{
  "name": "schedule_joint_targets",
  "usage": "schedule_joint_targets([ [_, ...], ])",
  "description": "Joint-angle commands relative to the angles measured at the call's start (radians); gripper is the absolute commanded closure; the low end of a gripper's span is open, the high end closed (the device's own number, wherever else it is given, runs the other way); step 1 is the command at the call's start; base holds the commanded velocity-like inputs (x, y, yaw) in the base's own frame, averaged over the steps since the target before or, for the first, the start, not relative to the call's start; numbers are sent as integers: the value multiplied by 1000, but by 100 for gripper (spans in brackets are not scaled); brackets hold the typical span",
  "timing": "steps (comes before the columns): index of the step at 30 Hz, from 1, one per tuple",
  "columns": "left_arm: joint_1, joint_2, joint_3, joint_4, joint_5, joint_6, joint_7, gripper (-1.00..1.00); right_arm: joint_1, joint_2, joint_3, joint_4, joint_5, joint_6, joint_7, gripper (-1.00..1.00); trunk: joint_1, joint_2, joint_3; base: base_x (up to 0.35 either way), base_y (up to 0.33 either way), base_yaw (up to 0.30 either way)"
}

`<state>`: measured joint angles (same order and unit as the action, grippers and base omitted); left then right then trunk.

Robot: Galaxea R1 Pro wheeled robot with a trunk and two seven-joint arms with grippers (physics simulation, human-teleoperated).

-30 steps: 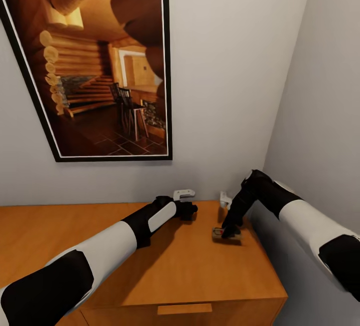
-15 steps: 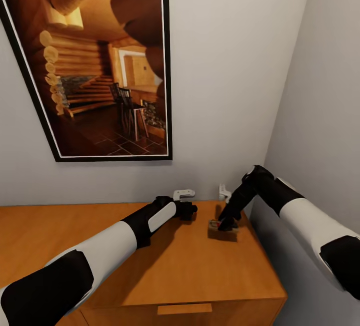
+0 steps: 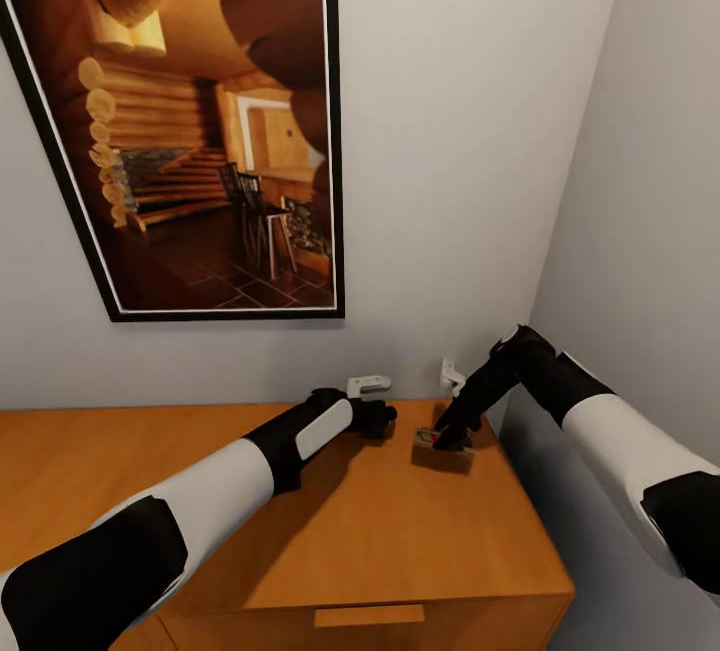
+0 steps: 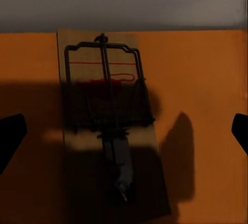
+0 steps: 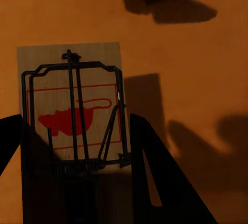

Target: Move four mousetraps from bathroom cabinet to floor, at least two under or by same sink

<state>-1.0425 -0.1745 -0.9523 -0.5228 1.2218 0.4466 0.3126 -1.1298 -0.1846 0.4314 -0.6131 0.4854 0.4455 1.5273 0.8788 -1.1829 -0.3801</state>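
- Step in hand: pickup of the mousetraps from the top of the cabinet (image 3: 380,531). None has reached the bathroom floor, so I judge the task to be in its early part.
- Right jaws (image 3: 447,439): in the head view they sit at the 2 o'clock part of the cabinet top, closed onto a mousetrap (image 3: 437,451). A shadow lies beneath the board, which suggests it is just clear of the wood; I hold this as a judgement.
- Right wrist view: the held mousetrap (image 5: 72,131) lies lengthwise between my two dark fingers (image 5: 155,177). One finger presses along one long edge and the other meets the opposite edge; the wire frame and red mouse print face the camera. Jaw state: narrow, gripping the board across its width.
- Left jaws (image 3: 378,419): they hover near the back edge of the cabinet top, at about 9 o'clock from the right jaws and apart from them.
- Left wrist view: a second mousetrap (image 4: 111,126) lies flat on the orange wood, close to the wall, centred between my fingertips (image 4: 10,136). Those tips stand at the far margins of the view, well clear of both long edges. Jaw state: wide, holding nothing.
- Next move, as I judge it: lower the left jaws squarely over the second board and close across its width, avoiding the wire bar; then carry both boards away from the cabinet towards the floor by the sink.
- Risk: the thin board may tilt or slip if gripped off-centre.
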Motion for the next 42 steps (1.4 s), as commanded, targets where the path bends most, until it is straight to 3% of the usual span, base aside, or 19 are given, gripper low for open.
schedule_joint_targets([
  [1,9,0,-5,10,22,-2,8,-100,-1,-1,3,-2,2,17,5,100,4,-8,-5,0,0,0],
  [13,9,0,-5,12,20,-4,9,-100,-1,-1,6,-2,3,16,4,100,8,-15,-8,0,0,0],
  [20,9,0,-8,15,18,-8,28,-100,-1,-1,6,-2,3,16,4,100,8,-15,-8,0,0,0],
  [29,9,0,-7,15,19,-10,99,-100,-1,-1,7,-2,4,16,4,100,8,-15,-8,0,0,0],
  [42,9,0,-6,15,19,-11,106,-100,-1,-1,7,-2,4,16,4,100,8,-15,-8,0,0,0],
])
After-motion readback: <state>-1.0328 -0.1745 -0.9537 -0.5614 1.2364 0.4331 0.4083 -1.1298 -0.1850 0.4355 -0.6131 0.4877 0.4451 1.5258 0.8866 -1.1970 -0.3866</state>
